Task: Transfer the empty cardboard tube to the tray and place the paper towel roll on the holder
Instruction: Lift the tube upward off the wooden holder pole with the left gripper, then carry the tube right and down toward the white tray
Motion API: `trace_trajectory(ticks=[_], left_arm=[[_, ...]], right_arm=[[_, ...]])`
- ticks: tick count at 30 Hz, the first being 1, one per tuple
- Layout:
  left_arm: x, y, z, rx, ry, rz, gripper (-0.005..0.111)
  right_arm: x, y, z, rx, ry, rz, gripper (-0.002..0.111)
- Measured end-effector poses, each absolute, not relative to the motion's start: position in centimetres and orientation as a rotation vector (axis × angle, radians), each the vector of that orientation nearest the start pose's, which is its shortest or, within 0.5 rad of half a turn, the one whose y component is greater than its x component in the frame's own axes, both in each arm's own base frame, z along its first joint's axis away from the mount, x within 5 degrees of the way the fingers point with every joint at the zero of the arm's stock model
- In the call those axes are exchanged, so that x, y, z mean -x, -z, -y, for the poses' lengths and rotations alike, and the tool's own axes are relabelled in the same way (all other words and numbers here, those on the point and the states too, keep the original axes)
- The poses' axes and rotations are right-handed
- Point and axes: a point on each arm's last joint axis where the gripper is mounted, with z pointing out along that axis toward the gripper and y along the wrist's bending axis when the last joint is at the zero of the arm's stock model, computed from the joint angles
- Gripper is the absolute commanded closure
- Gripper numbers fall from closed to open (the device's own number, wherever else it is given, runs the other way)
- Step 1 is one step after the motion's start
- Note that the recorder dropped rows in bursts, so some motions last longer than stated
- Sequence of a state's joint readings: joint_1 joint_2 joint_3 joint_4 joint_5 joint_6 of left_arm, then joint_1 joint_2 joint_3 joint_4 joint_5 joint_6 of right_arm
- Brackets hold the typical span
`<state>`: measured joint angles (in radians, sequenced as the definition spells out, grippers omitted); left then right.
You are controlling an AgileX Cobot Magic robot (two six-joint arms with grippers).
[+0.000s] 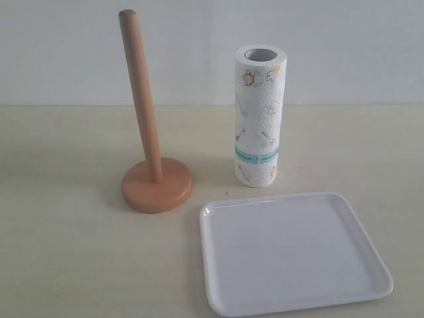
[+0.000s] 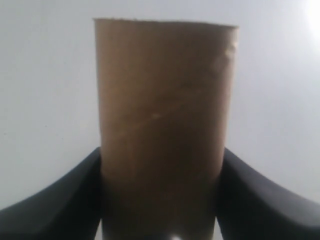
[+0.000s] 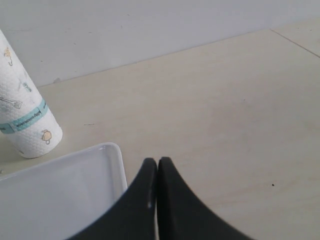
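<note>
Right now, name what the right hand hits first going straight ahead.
Probably only bare table: the shut right hand points past the tray, with the paper towel roll off to one side. Depth is unclear.

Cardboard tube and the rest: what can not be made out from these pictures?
- Left wrist view: the cardboard tube is blurred, and one end runs out of the picture between the fingers of the left gripper, so its length is unknown.
- Exterior view: neither tube nor grippers appear, so where the tube is held cannot be told.
- Right wrist view: the edges cut off the tray and the paper towel roll.
</note>
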<state>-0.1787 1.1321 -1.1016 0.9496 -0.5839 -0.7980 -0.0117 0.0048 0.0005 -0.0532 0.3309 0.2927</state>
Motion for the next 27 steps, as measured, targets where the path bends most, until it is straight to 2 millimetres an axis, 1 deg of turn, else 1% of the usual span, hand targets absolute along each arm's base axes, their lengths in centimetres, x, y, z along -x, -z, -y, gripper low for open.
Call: trace_trajectory(ticks=[2,6,10,13,16,20,23,27], left_arm=[[-22.1,-46.4,8.5,-0.579,0.405,-1.109,0.103],[-21.5,-45.7,9.1,-0.629,0.531,-1.197,0.103],[-20.8,-45.4,9.7,-0.693,0.642,-1.204,0.103],[-20.5,-44.7,10.2,-0.773,0.672,-1.214,0.103],[-21.0,-43.4,10.7,-0.865,0.686,-1.253,0.103],[-22.6,-41.2,11.9,-0.951,0.726,-1.327,0.103],[-23.6,-39.4,13.4,-1.007,0.770,-1.377,0.103],[-24.0,-37.7,15.4,-1.078,0.816,-1.421,0.103]], right_arm=[[-5.4,-18.3,0.2,-0.243,-0.147,-1.805,0.108],[-5.4,-18.3,0.2,-0.243,-0.147,-1.805,0.108],[-5.4,-18.3,0.2,-0.243,-0.147,-1.805,0.108],[-5.4,-18.3,0.2,-0.243,-0.147,-1.805,0.108],[-5.4,-18.3,0.2,-0.243,-0.147,-1.805,0.108],[-5.4,-18.3,0.2,-0.243,-0.147,-1.805,0.108],[-5.4,-18.3,0.2,-0.243,-0.147,-1.805,0.108],[-5.4,-18.3,0.2,-0.243,-0.147,-1.805,0.108]])
